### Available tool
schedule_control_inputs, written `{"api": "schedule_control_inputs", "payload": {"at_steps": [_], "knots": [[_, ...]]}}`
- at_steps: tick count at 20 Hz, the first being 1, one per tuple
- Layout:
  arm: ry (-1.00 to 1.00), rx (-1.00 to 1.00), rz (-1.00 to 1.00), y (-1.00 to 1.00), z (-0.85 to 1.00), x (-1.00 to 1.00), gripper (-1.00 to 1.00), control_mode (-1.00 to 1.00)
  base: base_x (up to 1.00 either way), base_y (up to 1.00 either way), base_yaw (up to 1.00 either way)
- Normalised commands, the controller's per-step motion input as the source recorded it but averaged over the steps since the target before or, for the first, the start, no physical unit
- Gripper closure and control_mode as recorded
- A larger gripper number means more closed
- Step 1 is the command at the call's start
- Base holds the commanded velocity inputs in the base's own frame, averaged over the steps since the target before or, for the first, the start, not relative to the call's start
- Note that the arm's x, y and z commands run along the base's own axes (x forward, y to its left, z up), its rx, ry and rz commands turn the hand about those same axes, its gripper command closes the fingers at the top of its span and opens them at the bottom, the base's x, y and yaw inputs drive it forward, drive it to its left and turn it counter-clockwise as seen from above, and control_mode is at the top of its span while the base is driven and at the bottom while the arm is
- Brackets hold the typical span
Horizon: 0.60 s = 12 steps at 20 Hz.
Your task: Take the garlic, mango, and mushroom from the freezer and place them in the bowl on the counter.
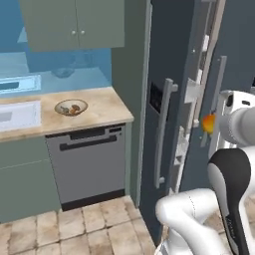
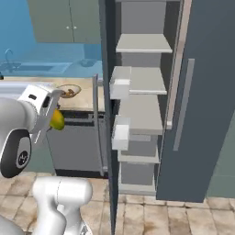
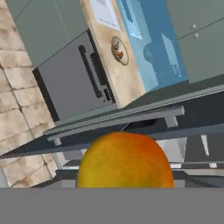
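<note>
The mango (image 3: 126, 160) is a smooth oval, yellow at its lower edge and flushed deep orange on top; it sits right at the camera in the hand view, at 6 o'clock, clamped in the claw (image 2: 54, 120), whose fingers close on it from both sides in the right base view. It hangs in the air outside the freezer (image 2: 140, 105), level with the tabletop (image 1: 107, 107) edge and well apart from the bowl (image 1: 71, 107). The bowl, tan-rimmed and pale inside, stands on the tabletop at about 10 o'clock from the mango in the left base view and already holds small brownish pieces I cannot tell apart. A white sink (image 1: 17, 115) lies at the bowl's 9 o'clock. Under the tabletop is a grey dishwasher (image 1: 89, 164). Between mango and bowl stands the open freezer door (image 1: 164, 129) with its long handle (image 1: 162, 134) and white bins (image 2: 121, 133).
</note>
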Motion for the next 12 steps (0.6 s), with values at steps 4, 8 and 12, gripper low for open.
{"api": "schedule_control_inputs", "payload": {"at_steps": [4,8,12], "knots": [[0.0,0.0,0.0,0.0,0.0,0.0,1.0,1.0,0.02,1.0,-0.13],[0.0,0.0,0.0,0.0,0.0,0.0,1.0,1.0,0.35,1.0,-0.14],[0.0,0.0,0.0,0.0,0.0,0.0,1.0,1.0,0.92,0.92,0.0]]}}
